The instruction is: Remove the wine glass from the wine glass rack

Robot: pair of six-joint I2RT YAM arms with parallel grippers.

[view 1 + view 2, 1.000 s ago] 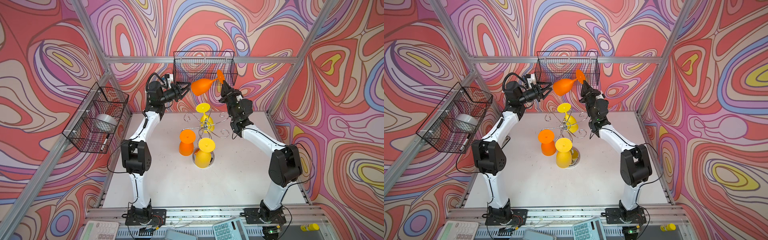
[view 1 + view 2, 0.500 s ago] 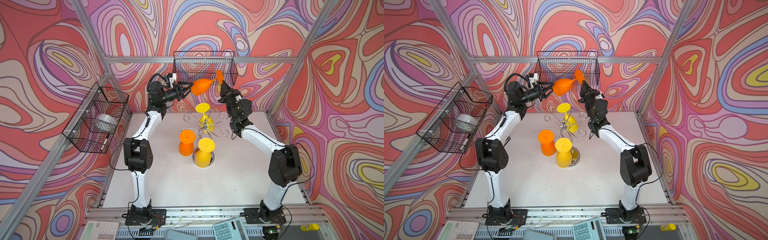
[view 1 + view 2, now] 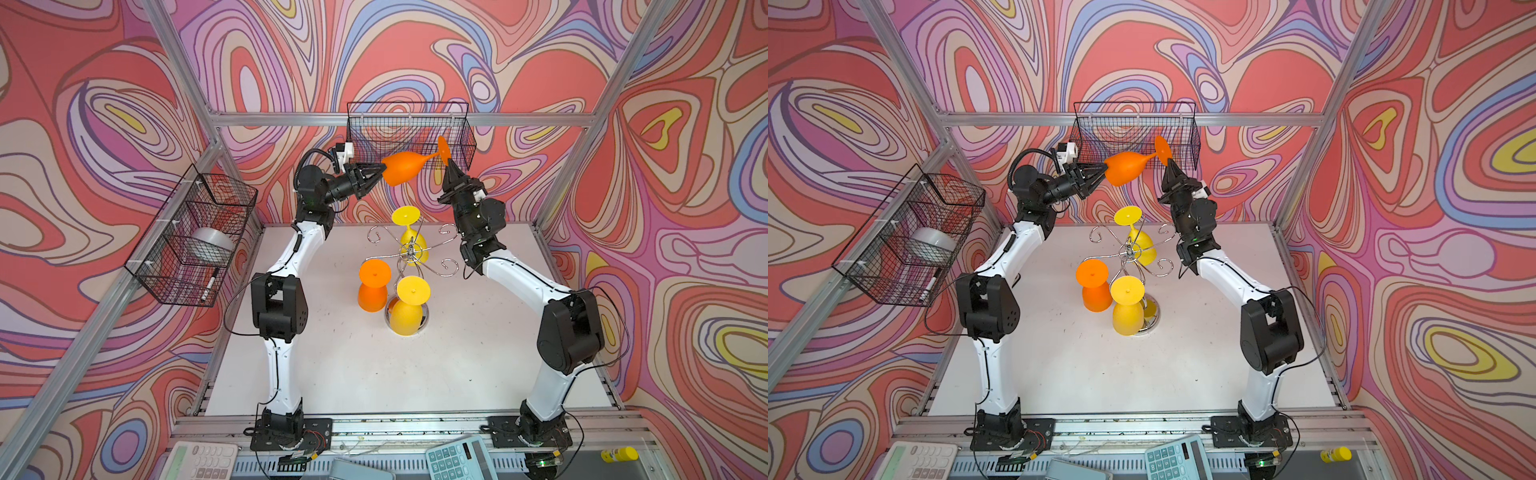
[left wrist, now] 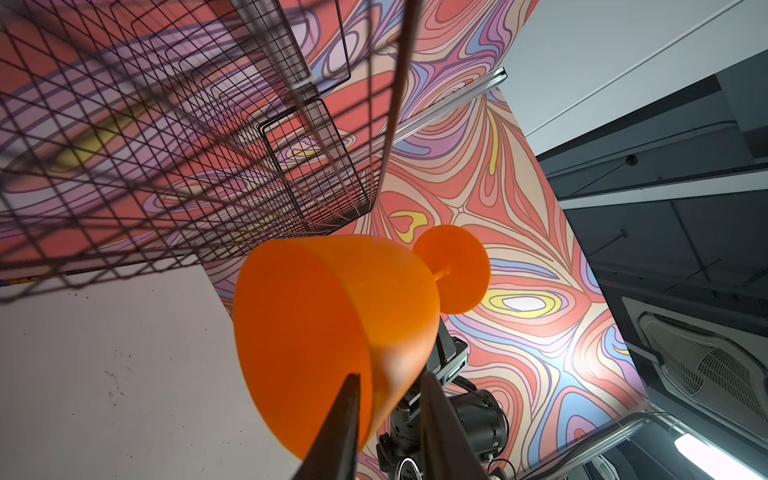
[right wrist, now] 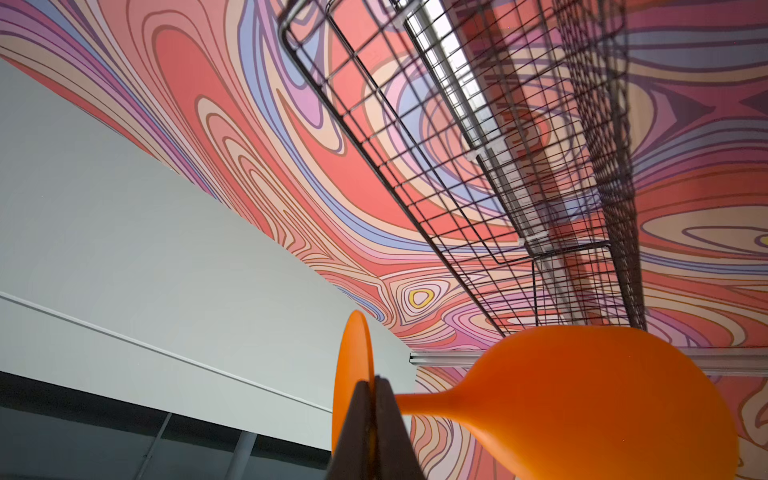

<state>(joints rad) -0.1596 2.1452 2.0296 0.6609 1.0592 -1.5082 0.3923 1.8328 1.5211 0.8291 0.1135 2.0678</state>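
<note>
Closes the left gripper around the bowl rim of the orange wine glass (image 3: 402, 167), not yet clamping it, jaws narrowed, one finger inside the bowl, one outside. Lies sideways up high before the black mesh basket (image 3: 409, 124), foot to the right. Pinches that foot edge-on in the right gripper (image 3: 449, 165), jaws almost together. Hangs well above the chrome wine glass rack (image 3: 411, 248). Cannot read the calculator (image 3: 461, 459) keys: too small.
</note>
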